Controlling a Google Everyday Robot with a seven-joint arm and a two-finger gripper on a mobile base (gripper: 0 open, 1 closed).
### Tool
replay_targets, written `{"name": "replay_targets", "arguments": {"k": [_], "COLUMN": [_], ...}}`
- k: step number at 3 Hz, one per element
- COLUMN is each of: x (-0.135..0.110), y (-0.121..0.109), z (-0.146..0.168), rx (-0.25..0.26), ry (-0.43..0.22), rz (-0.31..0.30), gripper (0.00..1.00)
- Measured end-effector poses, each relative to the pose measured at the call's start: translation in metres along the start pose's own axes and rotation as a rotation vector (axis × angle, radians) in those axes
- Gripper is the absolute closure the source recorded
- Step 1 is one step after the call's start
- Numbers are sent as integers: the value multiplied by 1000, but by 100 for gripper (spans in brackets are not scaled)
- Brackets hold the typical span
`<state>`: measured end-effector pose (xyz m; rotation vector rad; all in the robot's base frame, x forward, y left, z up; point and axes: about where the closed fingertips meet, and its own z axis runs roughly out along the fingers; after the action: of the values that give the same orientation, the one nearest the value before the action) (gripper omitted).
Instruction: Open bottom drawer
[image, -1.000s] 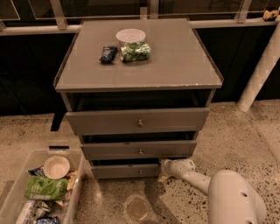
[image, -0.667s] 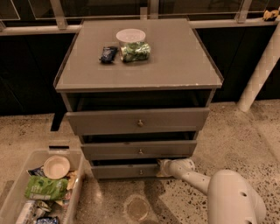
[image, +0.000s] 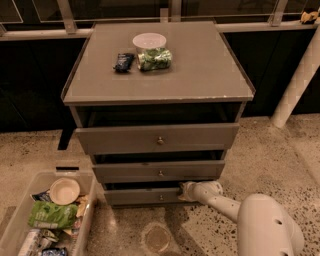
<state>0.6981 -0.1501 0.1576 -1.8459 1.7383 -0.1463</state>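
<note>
Floor: speckled stone floor (image: 125, 235), dim light, a round stain on it in front of the cabinet.
Arm: white robot arm (image: 265, 225) enters from the near right and reaches left and far, low over the floor.
Bin: clear plastic bin (image: 12, 220) at the near left, with a small bowl and snack bags in it; it stands left of the drawer's path.
Gripper: the gripper (image: 186, 191) is at the right end of the bottom drawer, at its top edge. Whether it is wide or narrow, I cannot tell.
Bottom drawer: the bottom drawer (image: 140, 197) is the lowest grey front, just above the floor, with a dark gap above it. Its knob (image: 161, 197) is at the centre, left of the gripper.
Step in hand: I judge it is getting a hold on the drawer front, then the pull.
How to do it well: pull straight toward the near side and level. The hold is off centre, so a slow pull helps the drawer not to skew.
Middle drawer: the middle drawer (image: 130, 172) is close above; keep the wrist low under it.
Cabinet top: the cabinet top (image: 200, 70) carries a lidded container (image: 150, 45) and a dark packet (image: 123, 61); a gentle pull will not shake them.
</note>
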Motion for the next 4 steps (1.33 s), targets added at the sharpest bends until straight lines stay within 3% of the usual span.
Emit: {"name": "replay_targets", "arguments": {"k": [1, 4], "x": [0, -2], "y": [0, 7], "z": [0, -7], "rx": [0, 1], "ry": [0, -10], "rz": [0, -27], "gripper": [100, 100]}}
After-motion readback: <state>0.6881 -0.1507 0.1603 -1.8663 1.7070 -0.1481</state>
